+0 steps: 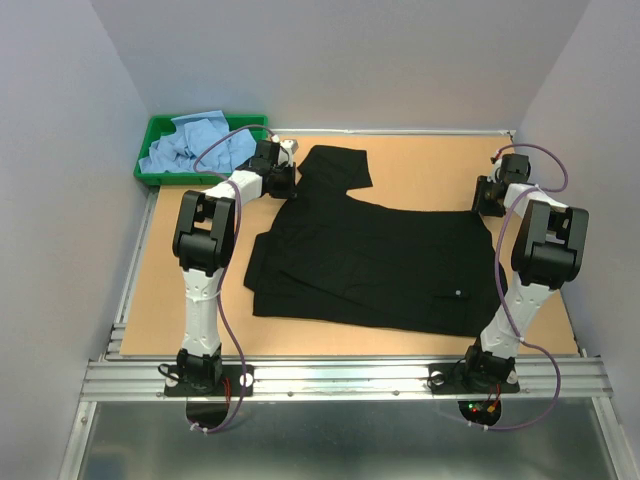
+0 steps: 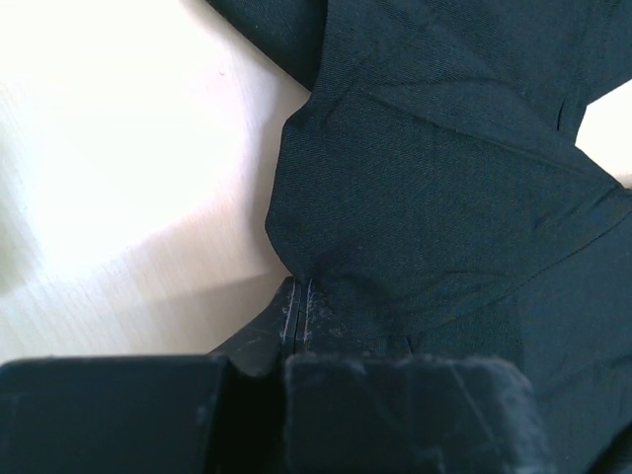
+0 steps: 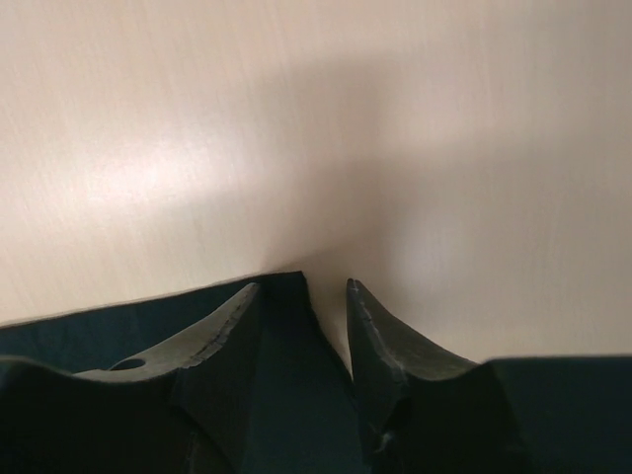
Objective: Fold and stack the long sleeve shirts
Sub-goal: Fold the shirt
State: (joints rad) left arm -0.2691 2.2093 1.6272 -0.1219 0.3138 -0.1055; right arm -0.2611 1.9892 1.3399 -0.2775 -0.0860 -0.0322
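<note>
Top view: a black shirt [image 1: 370, 265] lies spread flat across the middle of the tan surface [image 1: 400, 160], with one sleeve reaching toward the far left corner; in that corner a green tray [image 1: 150, 172] holds crumpled light blue shirts [image 1: 195, 145]; the left hand [image 1: 283, 180] is down on the black shirt's far left part, just beside the tray; the right hand [image 1: 487, 198] is down at the shirt's far right corner, near the right edge of the surface.

Left wrist view: the left hand [image 2: 299, 296] has its fingers pressed together, clamped on a puckered edge of the black shirt [image 2: 444, 197]; cloth bunches up from the pinch, with bare surface to the left.

Right wrist view: the right hand [image 3: 301, 291] has its fingers [image 3: 212, 331] apart; a corner of the black shirt [image 3: 59, 341] lies between them, not yet pinched; pale surface fills the rest.

Judgement: the step in hand seems to be gripping the black shirt's far edge at both ends for a first fold; no fold looks made yet, and nothing is stacked. Next, the right hand needs to clamp onto its corner; then both hands should lift together and carry the far edge toward the near edge, evenly, so the cloth stays taut and square.
</note>
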